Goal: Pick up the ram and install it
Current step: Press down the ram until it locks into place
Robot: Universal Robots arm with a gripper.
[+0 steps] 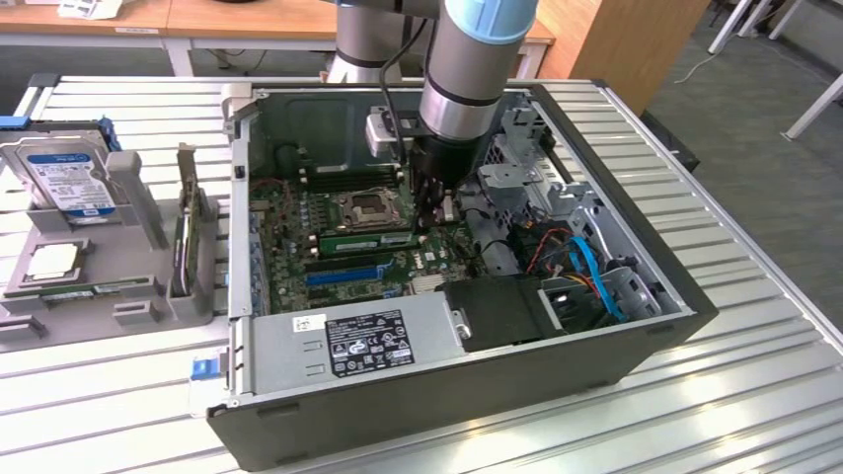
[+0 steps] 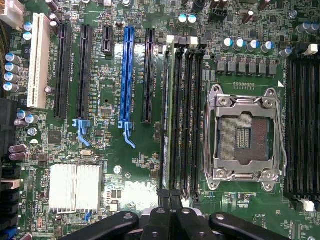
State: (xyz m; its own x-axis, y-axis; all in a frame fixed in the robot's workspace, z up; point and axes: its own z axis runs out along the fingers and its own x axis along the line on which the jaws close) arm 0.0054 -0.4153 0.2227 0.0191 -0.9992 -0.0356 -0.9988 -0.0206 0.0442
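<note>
Though seated, thin flat green ram (image 2: 166, 120)

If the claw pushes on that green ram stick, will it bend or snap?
The ram looks thin and flat, so probably stiff but fragile; hard pushing might crack it. Standing on edge beside the black slots, it likely won't roll.

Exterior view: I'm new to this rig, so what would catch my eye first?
The open computer case with the gripper reaching down into it draws the eye first. On its motherboard, the green ram stands in a slot beside the silver CPU socket. At the exterior view's left, a blue-labelled hard drive stands in a grey holder.
</note>
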